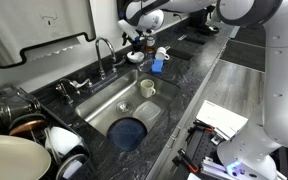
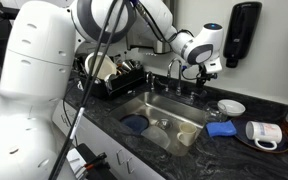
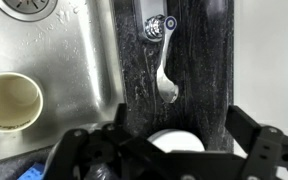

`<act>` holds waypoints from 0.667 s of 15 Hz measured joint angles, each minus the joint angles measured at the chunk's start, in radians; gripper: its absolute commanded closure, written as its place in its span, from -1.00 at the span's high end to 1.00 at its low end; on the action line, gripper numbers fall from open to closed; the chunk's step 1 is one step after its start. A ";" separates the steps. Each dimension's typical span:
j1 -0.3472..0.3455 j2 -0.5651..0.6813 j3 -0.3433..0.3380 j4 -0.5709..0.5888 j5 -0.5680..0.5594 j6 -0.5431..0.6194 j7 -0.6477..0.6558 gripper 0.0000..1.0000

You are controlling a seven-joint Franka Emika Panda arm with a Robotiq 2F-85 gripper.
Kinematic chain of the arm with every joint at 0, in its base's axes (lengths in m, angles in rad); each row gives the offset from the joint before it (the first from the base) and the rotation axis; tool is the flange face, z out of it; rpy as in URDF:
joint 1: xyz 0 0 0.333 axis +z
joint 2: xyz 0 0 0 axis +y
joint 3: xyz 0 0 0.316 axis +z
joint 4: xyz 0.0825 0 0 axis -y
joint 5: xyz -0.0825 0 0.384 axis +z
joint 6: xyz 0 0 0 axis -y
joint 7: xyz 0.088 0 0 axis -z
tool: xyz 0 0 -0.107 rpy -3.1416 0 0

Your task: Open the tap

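**CHROME GOOSENECK TAP: BEHIND SINK, NOT YET HELD**

**Item.** The tap (image 1: 98, 52), slim polished chrome with a tall arched spout. Taller than the crockery around it.

**Location.** Fixed to the dark stone worktop (image 3: 199, 60) at the back rim of the steel sink (image 3: 74, 40). Spout curving down over the basin in an exterior view.

**Control.** Separate lever handle (image 3: 164, 62), seen from above in the wrist view. Round pivot at one end and a flattened, spoon-like tip at the other. Lying along the worktop just beside the sink rim.

**Handling, as judged.**
- Rigid metal, bolted down, not to be lifted or bent.
- Likely to turn about the pivot only, with some resistance.
- Smooth and probably slippery, given droplets on the steel close by.
- Narrow, so little surface for the pads.

**Hold point, as judged.** Best taken or pushed at the broad tip, far from the pivot, for leverage. Spout to be left alone.

**End effector** (image 3: 174, 122). Spread wide and empty, hovering above the worktop near the lever's tip, touching nothing.

**Neighbours.**
- White bowl (image 3: 174, 142) on the worktop directly under the spread fingers.
- Pale cup (image 3: 9, 100) upright inside the sink.
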 measured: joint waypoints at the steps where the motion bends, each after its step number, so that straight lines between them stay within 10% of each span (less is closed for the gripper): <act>1: -0.009 0.018 0.010 0.019 0.019 -0.005 -0.001 1.00; 10: -0.035 0.083 0.039 0.097 0.062 -0.057 0.001 1.00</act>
